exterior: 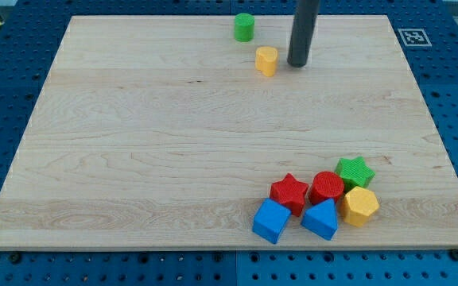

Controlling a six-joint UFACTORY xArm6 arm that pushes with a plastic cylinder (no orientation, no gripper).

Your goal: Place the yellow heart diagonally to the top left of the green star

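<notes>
The yellow heart (266,59) lies near the view's top, right of centre, on the wooden board (133,143). The green star (355,171) sits far from it at the view's lower right, at the upper right of a cluster of blocks. My tip (296,64) stands on the board just to the right of the yellow heart, a small gap between them. The dark rod rises from it out of the view's top.
A green cylinder (244,27) stands at the top, up and left of the heart. By the star lie a red cylinder (327,187), a red star (289,192), a yellow hexagon (359,206), a blue cube (271,221) and a blue triangle (320,219).
</notes>
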